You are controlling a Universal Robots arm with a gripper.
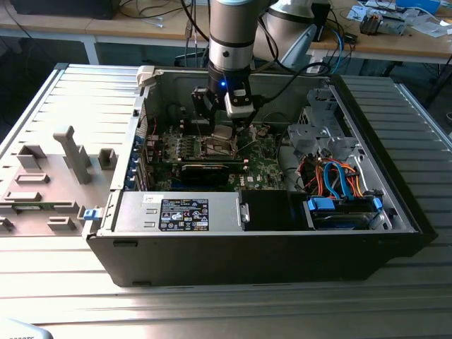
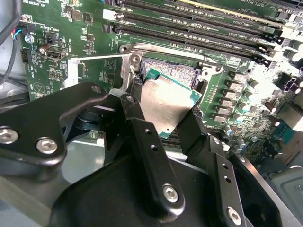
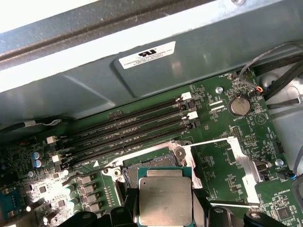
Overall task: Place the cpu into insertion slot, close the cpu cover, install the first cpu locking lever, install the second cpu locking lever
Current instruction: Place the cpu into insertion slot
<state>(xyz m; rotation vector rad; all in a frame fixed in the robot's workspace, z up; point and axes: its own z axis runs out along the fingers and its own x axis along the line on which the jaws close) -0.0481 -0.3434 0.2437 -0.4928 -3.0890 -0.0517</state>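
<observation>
The cpu point(image 2: 168, 101), a dull metallic square on a green base, is clamped between my black fingers point(image 2: 135, 106). My gripper point(image 2: 165, 111) is shut on it. The cpu hangs slightly tilted, close over the insertion slot point(image 2: 177, 71), whose dark pin field and silvery rim show past the cpu's far edge. In the first wrist view the cpu point(image 3: 165, 198) covers most of the insertion slot point(image 3: 135, 169), with my gripper point(image 3: 164, 212) at its sides. The cpu cover point(image 3: 244, 161), a silvery frame, lies swung open beside the slot. In the exterior view my gripper point(image 1: 223, 133) is deep in the open computer case.
Long black memory slots point(image 3: 128, 132) run just beyond the socket, with the case wall point(image 3: 142, 71) behind them. A black card point(image 1: 205, 169), a power supply point(image 1: 176, 212) and a drive bay with blue cables point(image 1: 339, 191) crowd the case. A grey fixture plate point(image 1: 49, 176) lies outside the case.
</observation>
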